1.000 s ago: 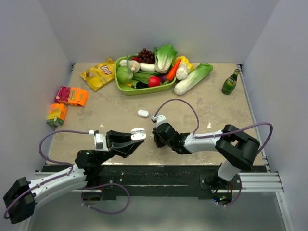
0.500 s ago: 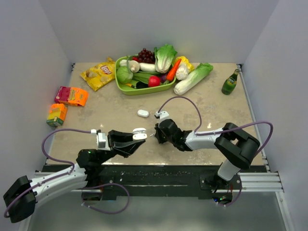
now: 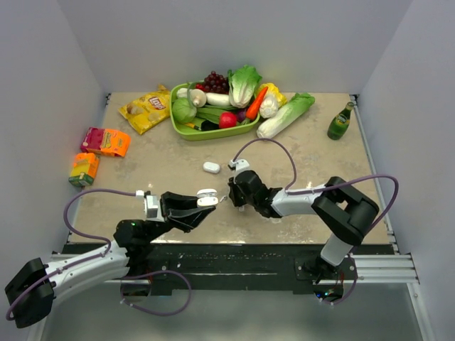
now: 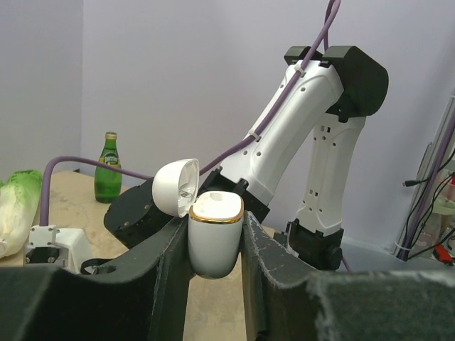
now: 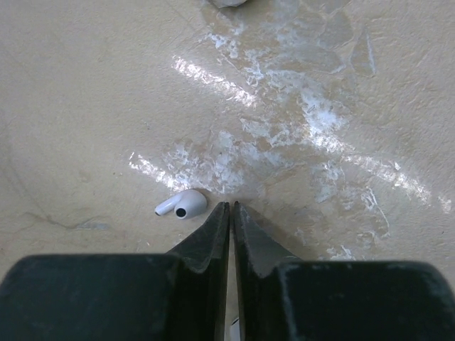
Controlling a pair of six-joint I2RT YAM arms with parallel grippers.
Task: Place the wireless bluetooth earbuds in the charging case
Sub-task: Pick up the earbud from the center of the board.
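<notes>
My left gripper [image 3: 204, 202] is shut on a white charging case [image 4: 215, 234] with a gold rim, held upright above the table with its lid [image 4: 175, 186] flipped open; the case also shows in the top view [image 3: 207, 198]. My right gripper [image 5: 232, 206] is shut, its tips down at the table. One tiny white earbud [image 5: 182, 204] lies on the table just left of those tips, not held. A sliver of white shows low between the right fingers; I cannot tell what it is. In the top view the right gripper [image 3: 227, 198] faces the case closely.
A second white case [image 3: 211, 168] lies on the table behind the grippers. A green tray [image 3: 186, 131] of vegetables, a chips bag [image 3: 146, 108], a cabbage [image 3: 284, 115] and a green bottle [image 3: 340, 122] stand at the back. Orange boxes [image 3: 105, 141] sit at the left.
The right gripper has shifted a little away from the near edge. The left gripper with the case has edged slightly right.
</notes>
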